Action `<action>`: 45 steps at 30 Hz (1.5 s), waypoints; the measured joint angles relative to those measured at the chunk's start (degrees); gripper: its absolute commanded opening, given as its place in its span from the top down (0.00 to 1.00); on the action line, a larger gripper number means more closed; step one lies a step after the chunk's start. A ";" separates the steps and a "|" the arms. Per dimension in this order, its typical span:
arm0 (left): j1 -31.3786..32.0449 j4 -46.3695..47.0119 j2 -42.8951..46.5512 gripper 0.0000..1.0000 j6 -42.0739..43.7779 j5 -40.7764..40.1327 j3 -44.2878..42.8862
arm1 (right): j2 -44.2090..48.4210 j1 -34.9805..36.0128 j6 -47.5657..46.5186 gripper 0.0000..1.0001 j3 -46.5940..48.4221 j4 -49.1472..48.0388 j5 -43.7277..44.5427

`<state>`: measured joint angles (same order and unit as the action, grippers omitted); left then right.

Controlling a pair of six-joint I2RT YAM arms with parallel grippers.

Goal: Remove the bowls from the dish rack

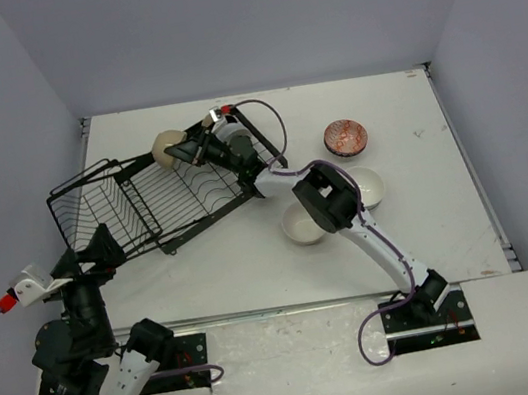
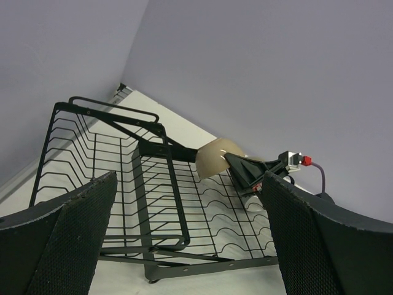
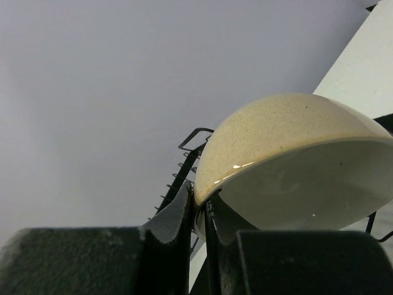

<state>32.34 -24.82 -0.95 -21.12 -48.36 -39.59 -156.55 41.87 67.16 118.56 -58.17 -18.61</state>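
Observation:
The black wire dish rack [image 1: 143, 202] lies at an angle on the left of the table. A beige bowl [image 1: 168, 150] hangs on its side over the rack's far edge, and my right gripper [image 1: 183, 152] is shut on its rim. The right wrist view shows the speckled beige bowl [image 3: 276, 129] with a pale inside, its rim pinched between the fingers [image 3: 178, 215]. My left gripper [image 1: 84, 254] stands wide open at the rack's near-left end, nothing between its fingers. From the left wrist, the rack [image 2: 153, 184] runs away toward the beige bowl [image 2: 214, 158].
Three bowls stand on the table right of the rack: one with a red-brown speckled inside [image 1: 346, 137] at the back, a white one [image 1: 368, 186] and another white one [image 1: 300, 224] beside my right arm. Grey walls close the back and sides.

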 measured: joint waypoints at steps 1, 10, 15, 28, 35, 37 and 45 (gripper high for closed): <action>0.00 -0.02 0.00 0.00 0.11 -0.02 0.00 | 0.44 -0.02 0.17 1.00 -0.96 -0.35 -0.26; -0.02 -0.02 0.00 0.00 0.81 -0.07 0.00 | 2.89 -0.11 1.84 1.00 -7.02 -4.46 -3.30; 0.00 -0.02 0.00 0.00 0.81 -0.42 0.00 | 5.18 -0.26 1.84 1.00 -10.01 -4.31 -5.33; -0.02 -0.04 -0.04 0.00 0.83 -1.57 0.00 | 21.31 -0.31 -1.90 1.00 -15.30 1.49 -13.97; -0.02 -0.07 -0.13 0.00 0.83 -1.86 0.02 | 40.83 -0.31 -13.09 1.00 -32.65 14.10 -15.91; -0.02 -0.07 -0.22 0.00 0.83 -1.92 0.02 | 47.08 -0.31 -17.79 1.00 -37.09 19.98 -14.80; -0.02 -0.07 -0.33 0.00 0.83 -1.84 0.02 | 74.69 -0.31 -36.63 1.00 -49.75 52.11 0.00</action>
<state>32.32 -24.88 -1.28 -20.29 -50.19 -39.57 -81.87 41.56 30.52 68.82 -6.07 -18.61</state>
